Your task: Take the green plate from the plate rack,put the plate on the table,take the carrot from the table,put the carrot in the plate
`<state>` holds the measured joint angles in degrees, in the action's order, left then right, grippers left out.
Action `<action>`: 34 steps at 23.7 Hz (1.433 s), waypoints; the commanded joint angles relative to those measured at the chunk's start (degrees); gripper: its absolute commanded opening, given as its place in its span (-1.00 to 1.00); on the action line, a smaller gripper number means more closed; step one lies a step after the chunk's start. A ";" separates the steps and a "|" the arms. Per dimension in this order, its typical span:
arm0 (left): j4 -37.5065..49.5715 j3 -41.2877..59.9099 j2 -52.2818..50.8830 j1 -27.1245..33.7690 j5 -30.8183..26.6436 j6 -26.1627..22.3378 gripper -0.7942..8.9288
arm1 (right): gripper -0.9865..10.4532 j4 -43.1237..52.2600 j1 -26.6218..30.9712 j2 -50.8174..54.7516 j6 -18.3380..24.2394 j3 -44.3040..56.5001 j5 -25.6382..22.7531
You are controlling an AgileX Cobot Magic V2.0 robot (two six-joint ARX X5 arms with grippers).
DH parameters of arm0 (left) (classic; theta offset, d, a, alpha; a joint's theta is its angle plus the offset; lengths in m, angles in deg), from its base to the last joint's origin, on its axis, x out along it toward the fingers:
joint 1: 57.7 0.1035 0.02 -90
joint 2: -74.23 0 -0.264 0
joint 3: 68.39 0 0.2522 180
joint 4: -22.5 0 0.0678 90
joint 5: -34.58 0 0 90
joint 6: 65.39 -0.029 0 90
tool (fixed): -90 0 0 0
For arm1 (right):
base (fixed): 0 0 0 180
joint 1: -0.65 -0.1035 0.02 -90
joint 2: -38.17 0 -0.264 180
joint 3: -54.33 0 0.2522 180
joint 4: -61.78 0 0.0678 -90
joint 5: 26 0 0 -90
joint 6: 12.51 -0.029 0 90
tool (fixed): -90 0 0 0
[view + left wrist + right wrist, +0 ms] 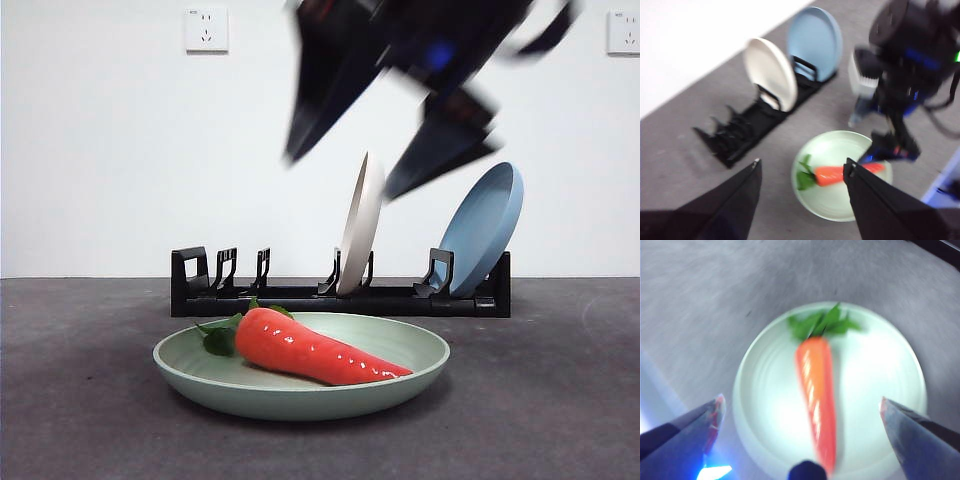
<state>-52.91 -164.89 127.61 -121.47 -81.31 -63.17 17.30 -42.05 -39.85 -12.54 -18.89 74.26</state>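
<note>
Low at the centre of the front view, the glossy orange-red toy carrot (315,349) lies on its side inside the round pale sage-green plate (300,393), leaves toward the left, and the plate sits flat on the dark grey matte bench (80,420). The task looks complete.

The right hand (800,412) hangs above the plate, jaws wide apart and empty; a careless sweep low across the rim could tip the plate or roll the carrot out. The left hand (802,172) is only partly open, well clear to the side.

Behind the plate, the long black plastic plate rack (340,290) holds a cream-white plate (360,225) and a blue plate (485,228). Motion blur smears the arm at the top of the front view, so its exact height is hard to judge.
</note>
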 commanded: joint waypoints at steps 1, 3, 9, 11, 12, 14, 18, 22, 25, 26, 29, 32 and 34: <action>-0.92 0.02 -0.17 0.13 5.53 0.57 -0.25 | 0.22 -8.59 -0.15 7.61 -0.70 0.13 0.24; -1.75 0.02 -0.17 0.13 8.85 0.61 -0.25 | 0.22 -13.97 -0.15 12.33 -2.16 0.13 0.20; -5.03 0.02 -0.17 0.13 13.11 0.96 -0.25 | 0.21 -26.49 -0.15 22.80 -4.74 0.13 0.22; -6.27 0.02 -0.17 0.13 13.14 1.27 -0.26 | 0.19 -29.92 -0.15 25.42 -5.95 0.13 0.22; -6.93 0.02 -0.17 0.13 13.11 1.29 -0.27 | 0.09 -31.50 -0.15 26.53 -6.45 0.13 0.22; -8.20 0.02 -0.17 0.13 13.14 1.31 -0.34 | -0.25 -34.07 -0.15 28.26 -7.37 0.13 0.20; -10.64 0.02 -0.17 0.13 13.14 2.58 -0.87 | -0.84 -37.27 -0.15 30.84 -7.63 0.13 0.22; -11.96 0.02 -0.17 0.13 13.14 2.58 -0.85 | -0.84 -37.53 -0.15 32.06 -7.67 0.13 0.00; -11.96 0.02 -0.17 0.13 12.81 2.56 -0.84 | -0.83 -37.48 -0.13 32.46 -7.65 0.13 0.04; -11.93 0.02 -0.17 0.13 12.70 2.54 -0.84 | -0.83 -37.51 -0.13 32.46 -7.63 0.13 0.04; -11.91 0.02 -0.17 0.13 12.66 2.54 -0.84 | -0.83 -37.51 -0.13 32.46 -7.63 0.13 0.00; -11.91 0.02 -0.17 0.13 12.66 2.54 -0.84 | -0.83 -37.51 -0.13 32.44 -7.63 0.13 0.00; -11.91 0.02 -0.17 0.13 12.66 2.54 -0.84 | -0.83 -37.51 -0.13 32.44 -7.63 0.13 0.02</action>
<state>-64.91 -164.89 127.61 -121.47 -68.46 -61.01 -20.51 -42.09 -7.50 -19.67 -18.89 74.33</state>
